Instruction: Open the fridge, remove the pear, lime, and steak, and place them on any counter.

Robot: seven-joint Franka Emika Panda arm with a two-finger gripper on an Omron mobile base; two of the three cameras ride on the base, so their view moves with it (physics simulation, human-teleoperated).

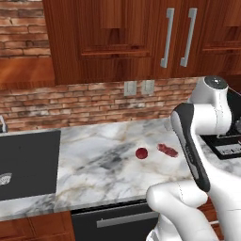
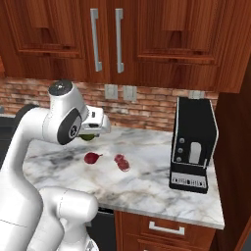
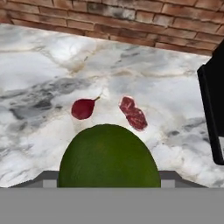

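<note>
Closest to us, in the hand view, the lime (image 3: 109, 156) swells up between the fingers, and we read the gripper (image 2: 89, 136) as grasping it, its jaws spread wide around the green ball. From the right base view we see a sliver of that same green tucked under the white hand, hanging above the counter (image 2: 147, 188) rather than resting on it (how high, we cannot tell).

Beyond the lime, on the marble, lie the other two things. The pear (image 3: 82, 108) sits on its side with its stem pointing toward the steak (image 3: 133, 113), which lies just beside it, the two near each other but apart. In the left base view we find the pear (image 1: 141, 153) and the steak (image 1: 167, 150) around the middle of the counter's depth, closer to its right end than to the dark sink (image 1: 26, 164) set into the left part. In the right base view the pear (image 2: 91, 158) and steak (image 2: 121, 162) lie left of a black coffee machine (image 2: 192, 144) that stands upright near the counter's right end, well apart from them.

Farther back, a brick wall (image 2: 152, 108) runs along the counter's rear edge with outlets (image 2: 120, 92) in it, and dark wood cabinets (image 2: 147, 39) with long silver handles hang above.
</note>
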